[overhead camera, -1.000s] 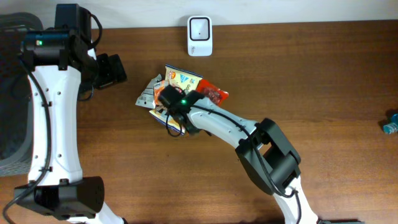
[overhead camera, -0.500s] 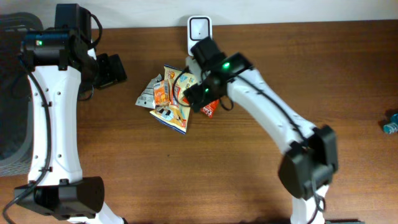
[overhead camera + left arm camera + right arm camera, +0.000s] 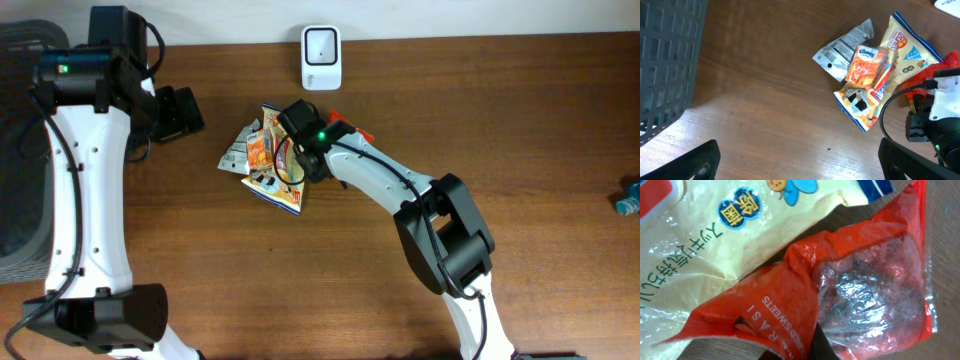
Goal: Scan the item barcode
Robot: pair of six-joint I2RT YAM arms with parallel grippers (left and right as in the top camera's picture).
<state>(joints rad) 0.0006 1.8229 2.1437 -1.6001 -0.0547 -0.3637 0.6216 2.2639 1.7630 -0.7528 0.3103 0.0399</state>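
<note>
Right gripper [image 3: 822,342] has its jaws pressed together right at the red packet [image 3: 865,290], beside the yellow snack bag [image 3: 715,245]; left gripper [image 3: 797,150] hangs wide open above the table [image 3: 765,100].

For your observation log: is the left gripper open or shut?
Open: on the left gripper, fingers sit far apart, nothing between them.

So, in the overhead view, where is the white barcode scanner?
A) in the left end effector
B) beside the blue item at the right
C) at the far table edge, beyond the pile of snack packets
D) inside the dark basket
C: the white barcode scanner sits at the far edge of the table, apart from the pile of snack packets.
</note>
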